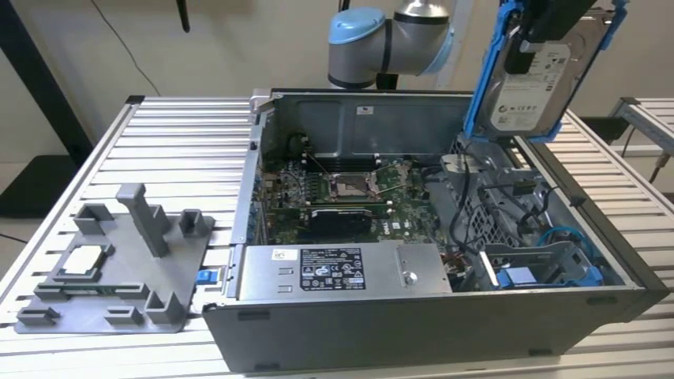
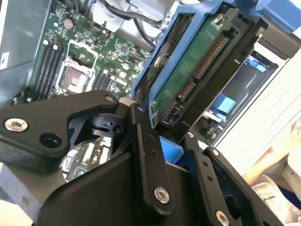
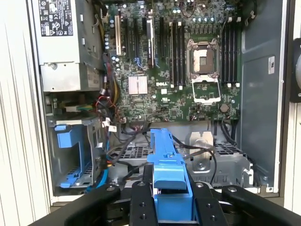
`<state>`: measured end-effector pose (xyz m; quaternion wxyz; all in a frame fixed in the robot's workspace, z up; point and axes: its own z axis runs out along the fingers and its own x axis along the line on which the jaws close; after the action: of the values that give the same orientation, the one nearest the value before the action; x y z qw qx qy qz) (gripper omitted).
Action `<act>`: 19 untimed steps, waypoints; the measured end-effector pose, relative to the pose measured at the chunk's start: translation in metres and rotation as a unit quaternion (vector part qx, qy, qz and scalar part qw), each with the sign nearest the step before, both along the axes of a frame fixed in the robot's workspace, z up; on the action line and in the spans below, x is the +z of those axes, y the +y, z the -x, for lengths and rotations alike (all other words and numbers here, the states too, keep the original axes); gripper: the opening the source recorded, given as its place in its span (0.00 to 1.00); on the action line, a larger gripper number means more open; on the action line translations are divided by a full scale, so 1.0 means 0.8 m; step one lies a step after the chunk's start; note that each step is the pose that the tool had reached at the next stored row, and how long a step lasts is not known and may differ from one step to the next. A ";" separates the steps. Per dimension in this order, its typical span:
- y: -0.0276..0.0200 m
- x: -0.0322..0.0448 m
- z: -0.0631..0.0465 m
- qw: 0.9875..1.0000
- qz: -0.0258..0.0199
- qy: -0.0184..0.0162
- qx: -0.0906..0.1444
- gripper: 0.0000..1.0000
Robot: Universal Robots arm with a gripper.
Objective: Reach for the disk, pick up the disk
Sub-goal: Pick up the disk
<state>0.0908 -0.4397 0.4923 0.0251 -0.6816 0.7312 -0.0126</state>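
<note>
The disk (image 1: 535, 87), a silver-grey hard drive with a white label and blue rails, hangs on edge in the air above the back right corner of the open computer case (image 1: 421, 332). My gripper (image 1: 550, 25) is shut on the disk from above. In the second wrist view the disk's (image 2: 190, 70) green circuit side and connector sit between the black fingers (image 2: 146, 155) of the gripper (image 2: 164, 126). In the first wrist view the blue rail (image 3: 167, 162) runs between the gripper's (image 3: 170, 189) fingers, high over the case.
Inside the case lie the motherboard (image 1: 337, 189), a silver power supply box (image 1: 337, 270) with a black label and an empty blue drive bay (image 1: 542, 268). A grey fixture (image 1: 116, 268) holding a small square chip stands on the slatted table (image 1: 179, 134) at the exterior view's left.
</note>
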 end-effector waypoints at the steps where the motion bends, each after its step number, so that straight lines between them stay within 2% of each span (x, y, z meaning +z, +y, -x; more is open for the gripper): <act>1: -0.0030 -0.0005 0.000 1.000 0.000 0.000 0.000 0.00; 8: -0.0224 -0.0035 0.000 1.000 0.000 0.000 0.000 0.00; 13: -0.0394 -0.0062 0.000 1.000 0.000 0.000 -0.001 0.00; 17: -0.0581 -0.0083 0.001 1.000 0.000 0.000 -0.001 0.00; 19: -0.0693 -0.0084 0.002 1.000 0.000 0.000 -0.001 0.00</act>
<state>0.0893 -0.4952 0.4856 0.0252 -0.6811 0.7316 -0.0125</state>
